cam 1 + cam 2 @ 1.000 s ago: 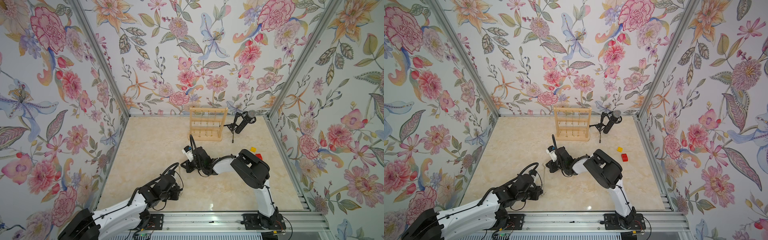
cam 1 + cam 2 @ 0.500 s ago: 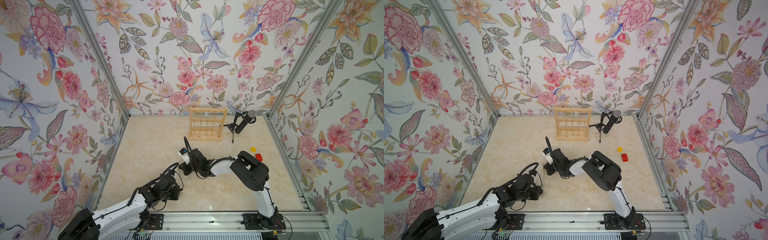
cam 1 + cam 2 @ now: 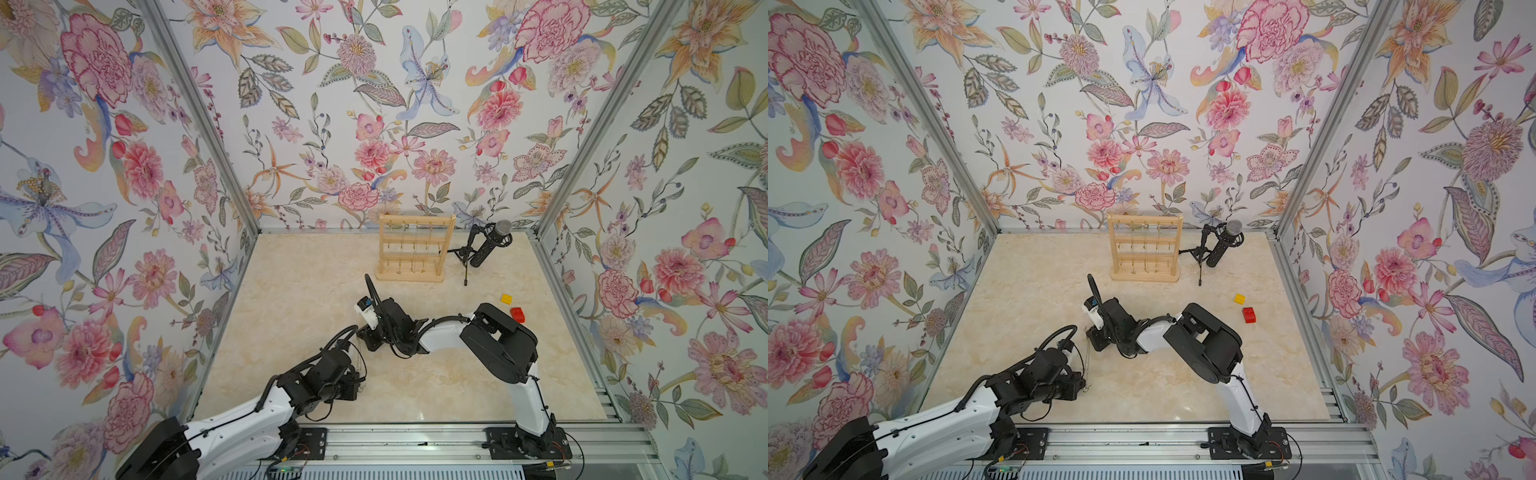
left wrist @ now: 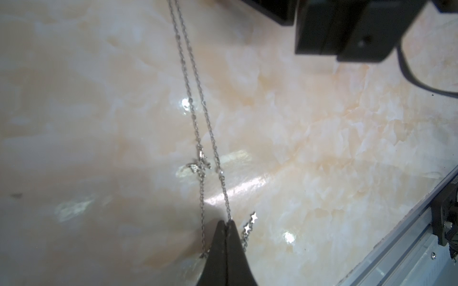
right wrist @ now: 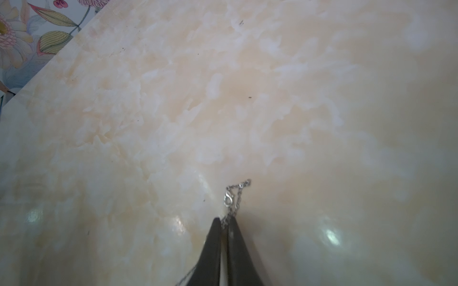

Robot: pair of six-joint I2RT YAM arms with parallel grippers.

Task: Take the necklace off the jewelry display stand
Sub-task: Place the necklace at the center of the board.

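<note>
Holding a thin silver chain necklace between both sets of fingers, low over the cream marble-pattern tabletop.

Left fingers: pressed fully together, no gap. One strand of the chain is pinched right at the tips. The second strand runs down just beside them, and a short tail with two small stars hangs on their other side. A little butterfly charm sits on the free strand.

Right fingers: nearly closed, only a thin slit between them. The chain comes out between the tips, and the lobster clasp lies just beyond them against the tabletop.

In a top view the necklace shows as two fine lines from my right fingers to my left ones.

The light natural-wood jewelry display stand with three bars is upright at the back of the tabletop, well apart from the necklace. Other thin chains hang on it. A black microphone on a tripod stands just beside the stand. A yellow brick and a red brick lie near my right arm.
</note>
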